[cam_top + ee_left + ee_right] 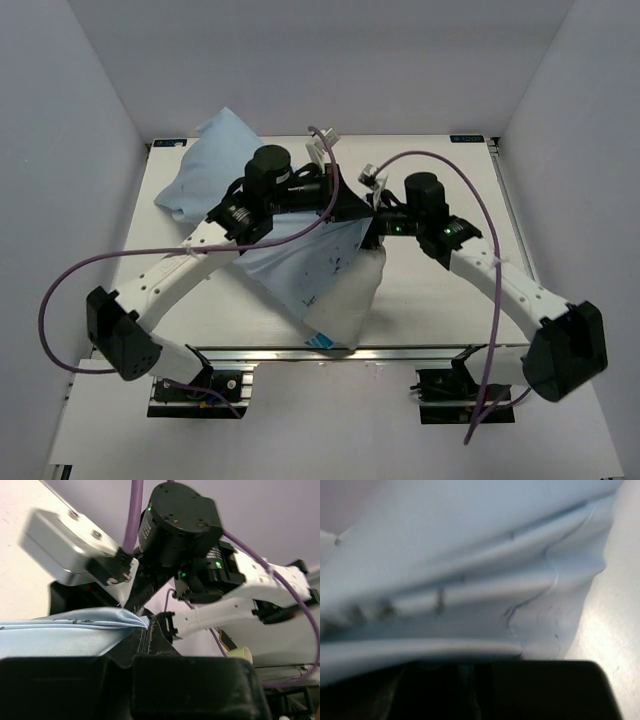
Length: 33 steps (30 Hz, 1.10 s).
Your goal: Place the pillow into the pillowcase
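Observation:
The light-blue pillowcase (300,270) hangs in a wrinkled sheet over the middle of the table, and a bunched part of it lies at the back left (215,165). Below its lower edge the white pillow (350,300) sticks out. My left gripper (335,205) is shut on the pillowcase's top edge; the left wrist view shows the fold of the pillowcase (100,620) pinched at the tips of my left gripper (145,630). My right gripper (375,225) is lower down, beneath the tips of my left gripper. In the blurred right wrist view the pillowcase (470,580) fills the frame and runs into the narrow slit of my right gripper (470,667).
The white table (440,290) is walled in by white panels at the back and sides. Purple cables loop over both arms. A metal rail (400,350) runs along the near edge. The right arm (240,605) fills the left wrist view.

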Each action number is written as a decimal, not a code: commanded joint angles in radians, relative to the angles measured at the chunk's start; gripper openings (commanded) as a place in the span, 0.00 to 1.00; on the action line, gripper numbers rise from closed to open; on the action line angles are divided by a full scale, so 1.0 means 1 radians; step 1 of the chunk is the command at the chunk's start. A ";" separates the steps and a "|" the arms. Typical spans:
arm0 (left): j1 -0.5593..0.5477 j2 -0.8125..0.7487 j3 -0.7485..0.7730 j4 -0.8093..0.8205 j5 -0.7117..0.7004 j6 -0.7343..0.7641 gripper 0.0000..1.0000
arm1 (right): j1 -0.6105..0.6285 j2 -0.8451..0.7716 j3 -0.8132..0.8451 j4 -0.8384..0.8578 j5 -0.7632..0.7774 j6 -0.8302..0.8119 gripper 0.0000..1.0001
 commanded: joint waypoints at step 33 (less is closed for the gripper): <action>-0.016 -0.146 -0.056 -0.207 0.082 -0.012 0.74 | -0.182 -0.163 -0.264 0.012 -0.121 -0.683 0.63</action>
